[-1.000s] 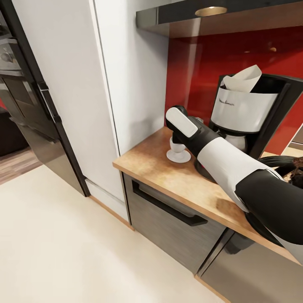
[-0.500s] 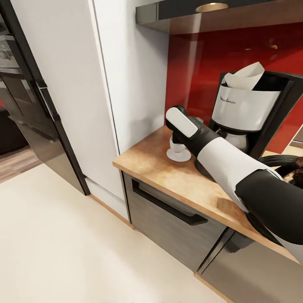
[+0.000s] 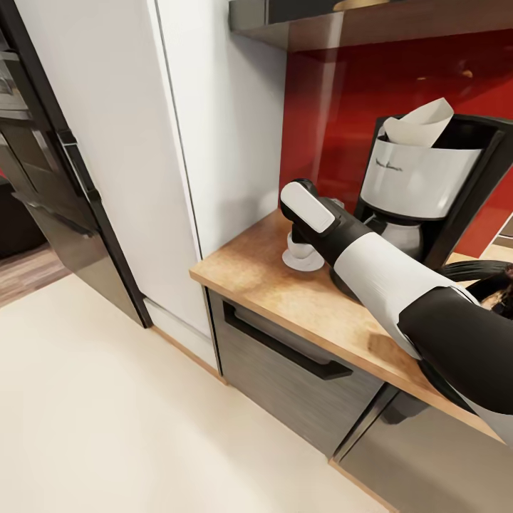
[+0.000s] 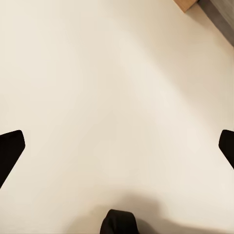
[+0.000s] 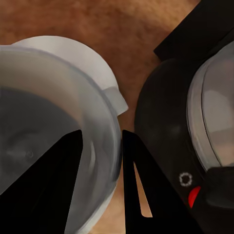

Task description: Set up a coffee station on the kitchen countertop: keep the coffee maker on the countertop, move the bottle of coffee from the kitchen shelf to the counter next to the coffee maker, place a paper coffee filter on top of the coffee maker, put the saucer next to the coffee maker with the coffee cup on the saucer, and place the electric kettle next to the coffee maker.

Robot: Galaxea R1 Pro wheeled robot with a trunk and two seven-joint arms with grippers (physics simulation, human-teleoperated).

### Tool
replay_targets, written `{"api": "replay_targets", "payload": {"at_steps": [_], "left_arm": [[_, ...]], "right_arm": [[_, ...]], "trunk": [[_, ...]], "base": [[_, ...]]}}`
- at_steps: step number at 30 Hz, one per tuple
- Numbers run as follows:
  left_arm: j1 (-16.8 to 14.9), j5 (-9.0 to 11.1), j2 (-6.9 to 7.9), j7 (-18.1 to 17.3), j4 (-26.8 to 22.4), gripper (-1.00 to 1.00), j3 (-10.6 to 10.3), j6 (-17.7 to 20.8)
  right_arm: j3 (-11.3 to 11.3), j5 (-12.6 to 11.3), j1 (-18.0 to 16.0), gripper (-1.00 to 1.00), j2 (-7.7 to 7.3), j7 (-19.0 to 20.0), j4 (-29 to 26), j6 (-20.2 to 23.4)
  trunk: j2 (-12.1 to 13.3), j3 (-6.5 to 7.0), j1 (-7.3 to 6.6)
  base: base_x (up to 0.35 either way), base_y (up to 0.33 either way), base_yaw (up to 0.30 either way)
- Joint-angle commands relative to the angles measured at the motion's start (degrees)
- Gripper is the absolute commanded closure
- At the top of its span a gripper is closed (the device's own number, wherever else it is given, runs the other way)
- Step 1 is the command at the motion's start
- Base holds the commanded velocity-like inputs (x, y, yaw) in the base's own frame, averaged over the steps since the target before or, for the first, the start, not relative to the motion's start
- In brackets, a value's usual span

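Pose: your white-and-black right arm (image 3: 388,281) reached over the long light wood-grain countertop (image 3: 263,274) | Around: tall black drip coffee maker (image 3: 427,189) just beside, cream paper coffee filter (image 3: 420,125) on top | Grip: right gripper (image 5: 101,146) narrowly pinched the small white coffee cup (image 5: 58,126) wall, cup over the round white saucer (image 3: 303,261) | Left gripper (image 4: 117,146) spread wide above floor.

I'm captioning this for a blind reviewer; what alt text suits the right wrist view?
Close-up: the right gripper's two black fingers straddle the rim of a white coffee cup, one inside and one outside. A saucer shows beneath on the wooden countertop, with the coffee maker's black base beside it.
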Motion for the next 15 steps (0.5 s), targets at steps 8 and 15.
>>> {"api": "replay_targets", "payload": {"at_steps": [8,15], "left_arm": [[0.0,0.3,-0.01,-0.3,0.0,-1.00,0.1,0.0],[0.0,0.3,-0.01,-0.3,0.0,-1.00,0.1,0.0]], "right_arm": [[0.3,-0.6,-0.1,1.00,-0.04,-0.5,0.0,0.5],[0.4,-0.6,0.0,1.00,-0.04,-0.5,0.0,0.5]], "trunk": [[0.0,-0.48,0.00],[0.0,-0.73,0.00]], "base": [[0.000,0.000,0.000],[0.000,0.000,0.000]]}}
